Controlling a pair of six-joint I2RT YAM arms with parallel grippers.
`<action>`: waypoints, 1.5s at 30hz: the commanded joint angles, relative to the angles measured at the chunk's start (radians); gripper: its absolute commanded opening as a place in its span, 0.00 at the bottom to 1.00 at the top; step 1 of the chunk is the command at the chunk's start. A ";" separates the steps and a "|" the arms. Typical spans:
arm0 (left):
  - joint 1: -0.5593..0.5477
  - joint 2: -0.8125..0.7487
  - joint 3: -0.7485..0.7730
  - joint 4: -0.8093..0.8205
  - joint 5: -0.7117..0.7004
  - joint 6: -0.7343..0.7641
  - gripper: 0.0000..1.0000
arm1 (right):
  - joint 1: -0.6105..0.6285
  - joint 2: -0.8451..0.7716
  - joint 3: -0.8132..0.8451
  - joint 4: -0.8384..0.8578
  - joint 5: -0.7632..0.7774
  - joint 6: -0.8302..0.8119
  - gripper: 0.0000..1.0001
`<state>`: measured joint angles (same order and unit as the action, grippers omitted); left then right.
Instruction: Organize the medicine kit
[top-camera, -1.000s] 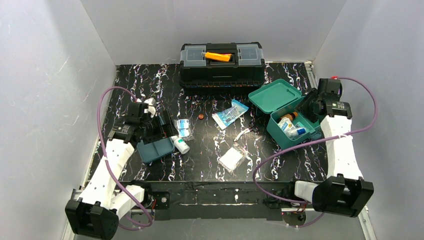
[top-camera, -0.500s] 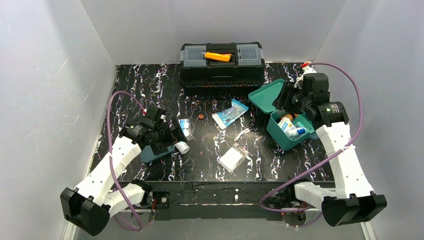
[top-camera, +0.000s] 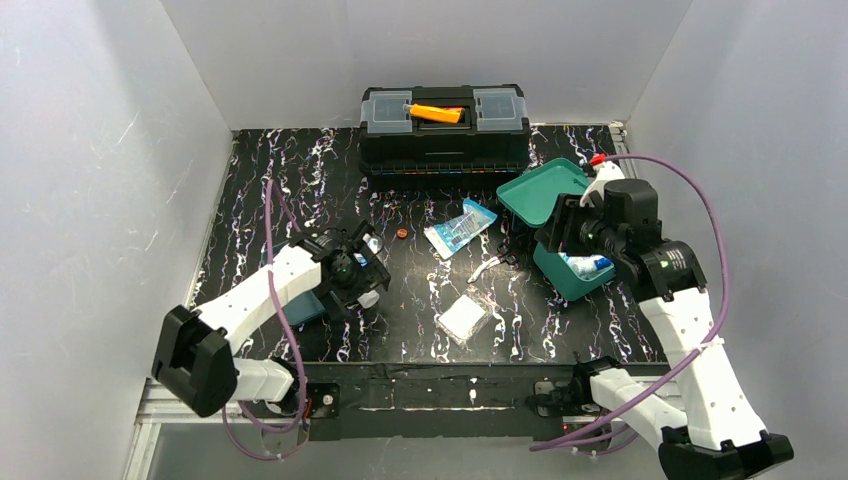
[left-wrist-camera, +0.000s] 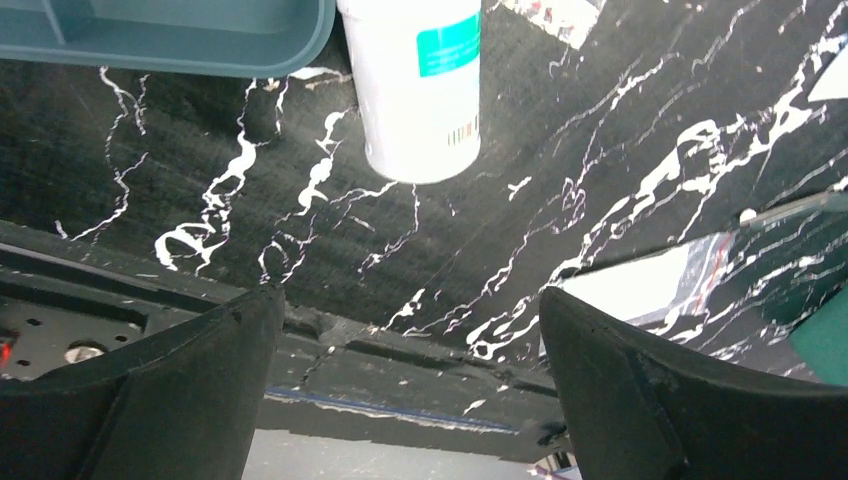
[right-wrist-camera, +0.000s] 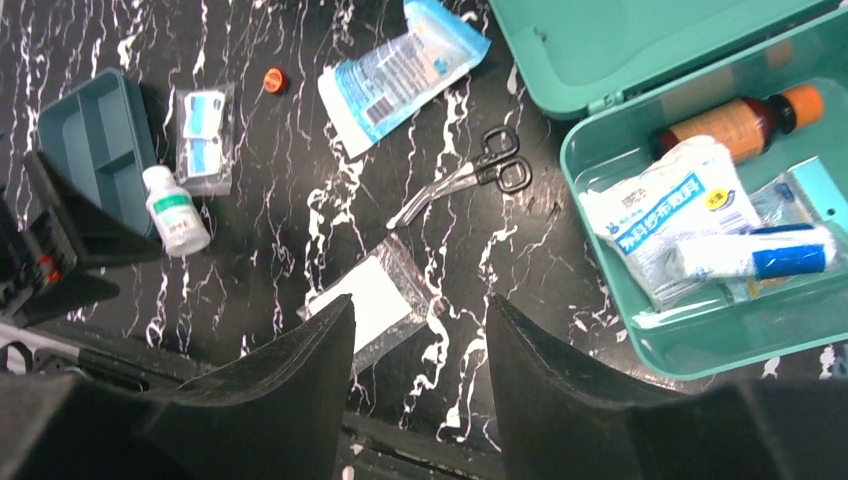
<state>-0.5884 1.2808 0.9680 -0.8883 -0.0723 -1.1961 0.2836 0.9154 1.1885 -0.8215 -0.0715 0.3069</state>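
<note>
The teal medicine kit (top-camera: 540, 192) stands open at the right. In the right wrist view its base (right-wrist-camera: 610, 335) holds a brown bottle (right-wrist-camera: 735, 125), a white gauze packet (right-wrist-camera: 665, 215) and a blue-capped tube (right-wrist-camera: 755, 255). Its dark teal inner tray (top-camera: 300, 305) lies out at the left, also seen from the right wrist (right-wrist-camera: 95, 145) and the left wrist (left-wrist-camera: 160, 35). A white pill bottle (top-camera: 367, 297) lies beside the tray. My left gripper (top-camera: 352, 272) hovers open and empty over it (left-wrist-camera: 420, 85). My right gripper (top-camera: 560, 225) hovers open and empty above the kit's left edge.
Loose on the table are scissors (right-wrist-camera: 470, 180), a blue-white packet (right-wrist-camera: 395, 70), a clear bag with a white pad (right-wrist-camera: 370, 300), a small blister packet (right-wrist-camera: 203, 135) and an orange cap (right-wrist-camera: 271, 79). A black toolbox (top-camera: 445, 130) with an orange object on top stands at the back.
My left gripper has swung right, from beside the tray to over the pill bottle. My right gripper has moved left and higher, from the kit's right side to above its left edge.
</note>
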 joint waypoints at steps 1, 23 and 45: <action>-0.004 0.062 0.036 0.031 -0.045 -0.077 0.99 | 0.018 -0.047 -0.034 -0.008 -0.033 -0.017 0.58; 0.061 0.270 0.062 0.090 -0.059 0.043 0.90 | 0.052 -0.043 -0.116 0.029 -0.095 -0.007 0.56; 0.114 0.301 0.072 0.138 -0.001 0.179 0.23 | 0.069 -0.041 -0.151 0.029 -0.074 0.002 0.54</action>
<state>-0.4759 1.6329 1.0195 -0.7292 -0.0662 -1.0657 0.3439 0.9043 1.0485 -0.8116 -0.1589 0.3107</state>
